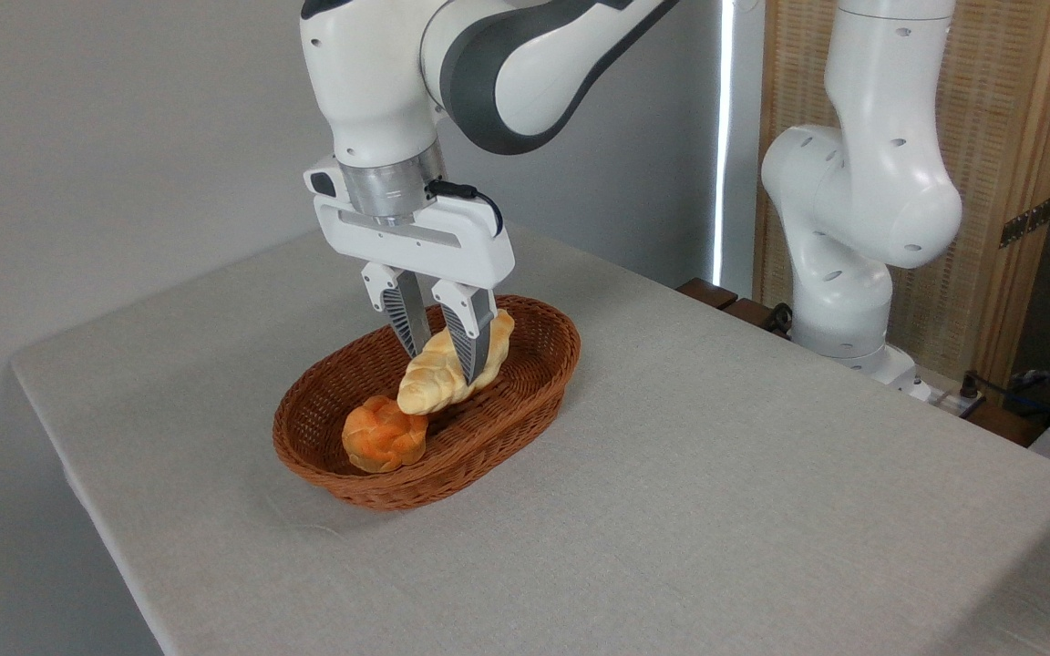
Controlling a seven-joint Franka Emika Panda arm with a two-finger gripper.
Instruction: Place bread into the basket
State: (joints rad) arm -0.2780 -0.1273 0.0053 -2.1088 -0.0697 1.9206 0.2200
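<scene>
Fixed camera, single view. The pincer [441, 357] points straight down over the wicker basket [539, 360], its two dark-padded fingers clamped on the braided loaf [438, 374] at about mid-length, one finger on each long side. Loaf is inside the basket's outline, held over its middle and right part; whether its underside touches the weave cannot be told. Long axis runs diagonally in the picture: lower pointed end toward bottom left, upper pointed end toward upper right near the far rim. That line roughly follows the basket's own long axis. Lower left tip sits just beside, perhaps touching, the small round orange knotted bun [384, 435], which lies on the basket floor at the near left end. Loaf is pale yellow with toasted patches; the braid ridges show along its top. Basket is oval, reddish-brown, shallow, flared rim, standing on the grey cloth-covered surface [716, 492] left of centre. The arm's white base column [853, 228] rises at the right rear edge of the surface, in front of a wooden slatted screen [1017, 137].
</scene>
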